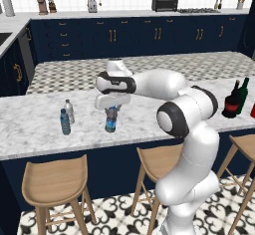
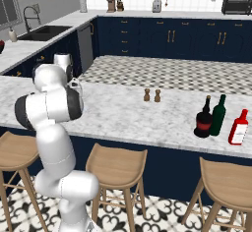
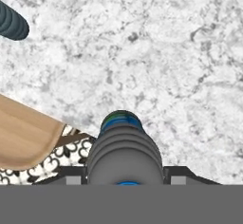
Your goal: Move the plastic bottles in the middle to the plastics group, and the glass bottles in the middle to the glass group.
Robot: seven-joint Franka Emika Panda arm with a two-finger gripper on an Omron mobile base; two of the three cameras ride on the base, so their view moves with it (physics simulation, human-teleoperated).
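Blue-label bottle (image 3: 124,154) pinched between fingers (image 1: 112,110), upright near counter (image 1: 149,124) edge; plastics group (image 1: 66,116) beside.

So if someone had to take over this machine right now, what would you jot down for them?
Claw: shut on the blue-label plastic bottle, near the counter's front edge.
Plastics group: white-capped bottle and light blue bottle stand to its left in the left base view.
Not yet done: blue-label bottle is not with that group.
Left: dark green bottle and blackish red-label bottle stand untouched beside the red bottle; whether they need shifting closer is unclear.
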